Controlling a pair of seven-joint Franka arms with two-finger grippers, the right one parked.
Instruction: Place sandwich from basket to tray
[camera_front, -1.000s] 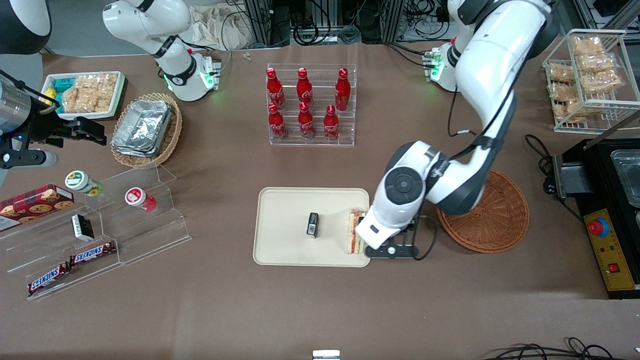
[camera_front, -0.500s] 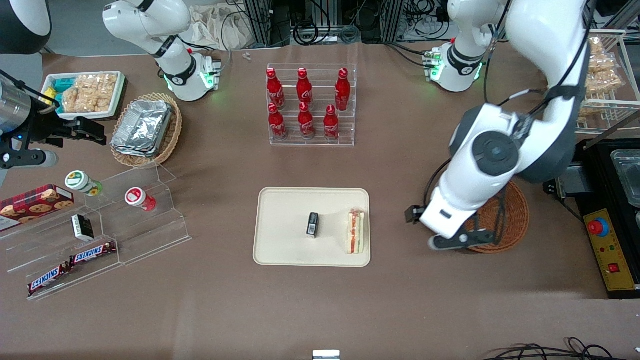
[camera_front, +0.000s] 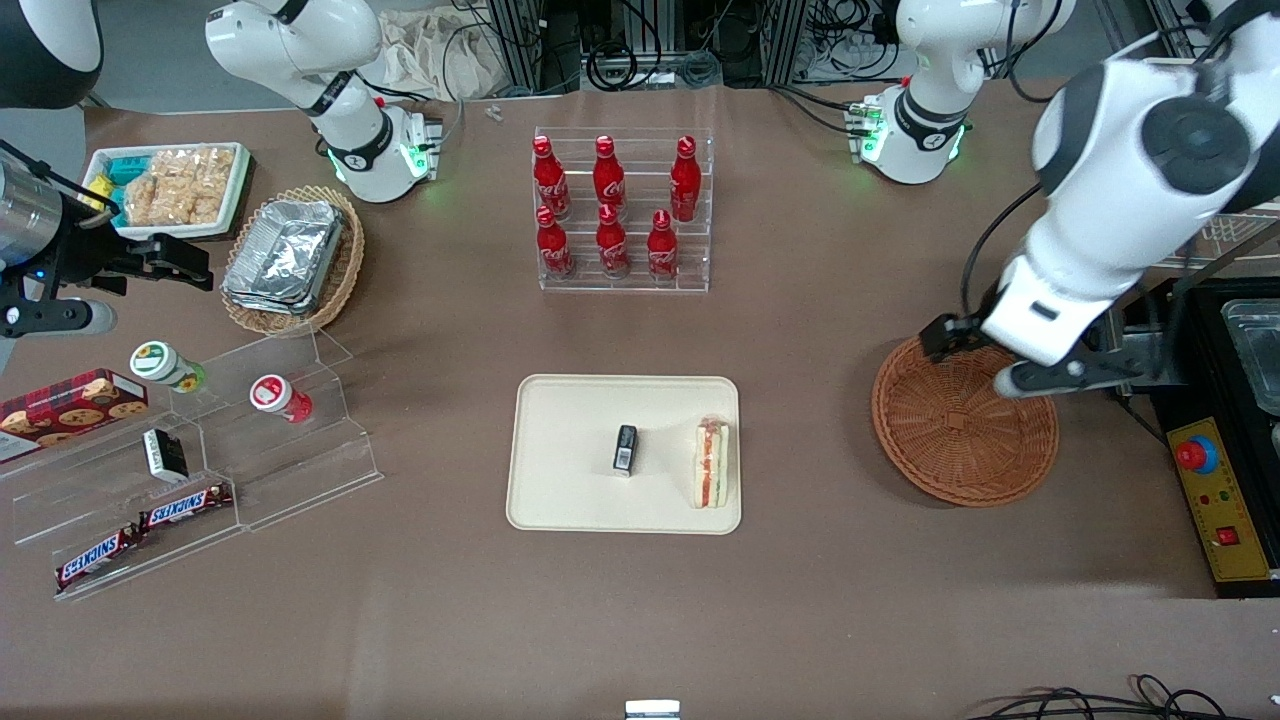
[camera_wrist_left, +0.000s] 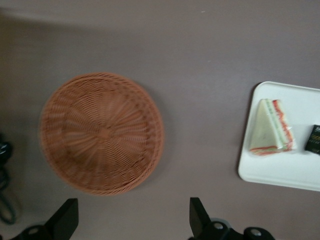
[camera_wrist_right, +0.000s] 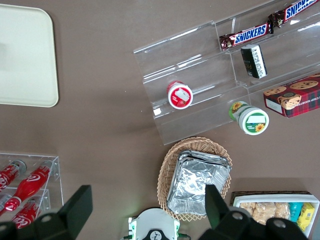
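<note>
1. Brown cloth covers the table (camera_front: 800, 620), with cables and metal framing along the edge farthest from the front camera.
2. The sandwich (camera_front: 712, 463) (camera_wrist_left: 272, 128) lies on the tray (camera_front: 570, 470) (camera_wrist_left: 280, 172), close to the tray's end nearest the basket, its orange and green filling edge showing.
3. A small black box (camera_front: 625, 448) (camera_wrist_left: 315, 139) sits near the middle of the tray, apart from the sandwich.
4. The basket (camera_front: 960, 440) (camera_wrist_left: 102, 132) stands on the cloth well apart from the tray, toward the working arm's end of the table, with nothing in it.
5. The gripper (camera_front: 985, 362) (camera_wrist_left: 134, 222) hangs above the basket's rim, at the part of the rim farther from the front camera. Its fingers are spread wide and hold nothing.
6. Farther from the front camera than the tray stands a clear rack of red bottles (camera_front: 612, 212).
7. Toward the parked arm's end lie a tan basket of foil containers (camera_front: 290, 258) (camera_wrist_right: 197, 181), a white tray of snacks (camera_front: 170, 188), and a clear stepped stand (camera_front: 230, 450) with two jars, a cookie box and Snickers bars.
8. Past the basket, at the working arm's end, is a black unit with a red button (camera_front: 1195, 455), and a wire rack of snack packs (camera_front: 1180, 150).
</note>
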